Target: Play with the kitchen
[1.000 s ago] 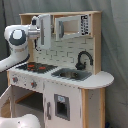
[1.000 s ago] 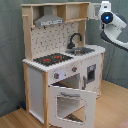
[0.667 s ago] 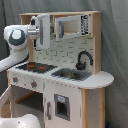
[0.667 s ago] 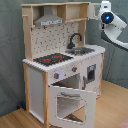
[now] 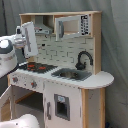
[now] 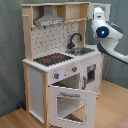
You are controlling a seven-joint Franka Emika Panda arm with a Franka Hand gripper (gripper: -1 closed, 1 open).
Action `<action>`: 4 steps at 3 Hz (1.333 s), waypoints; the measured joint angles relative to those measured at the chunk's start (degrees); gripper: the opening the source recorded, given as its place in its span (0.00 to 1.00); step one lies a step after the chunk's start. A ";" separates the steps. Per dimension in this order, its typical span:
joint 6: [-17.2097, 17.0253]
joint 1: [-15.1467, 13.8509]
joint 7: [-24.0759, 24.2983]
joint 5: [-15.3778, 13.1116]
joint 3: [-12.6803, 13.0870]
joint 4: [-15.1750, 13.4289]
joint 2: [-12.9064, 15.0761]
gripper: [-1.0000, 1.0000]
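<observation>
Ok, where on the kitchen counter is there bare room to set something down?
The rounded counter end right of the sink in the first exterior view is bare. The stovetop is flat and unoccupied. The faucet crowds the sink's back edge.

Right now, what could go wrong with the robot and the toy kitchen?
The oven door hangs open at the front of the kitchen, so a low arm move might bump or strain it. The arm is close beside the top cabinet and could knock it. The faucet sticks up and might catch a sweep across the sink.
</observation>
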 joint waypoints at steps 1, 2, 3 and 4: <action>0.05 1.78 -1.71 -0.05 3.74 0.00 -3.93 1.00; 2.89 3.32 -5.26 -3.29 5.45 0.04 -4.97 1.00; 6.07 5.11 -6.24 -8.82 6.44 0.31 -4.97 1.00; 7.53 8.10 -6.26 -14.42 8.04 0.31 -4.98 1.00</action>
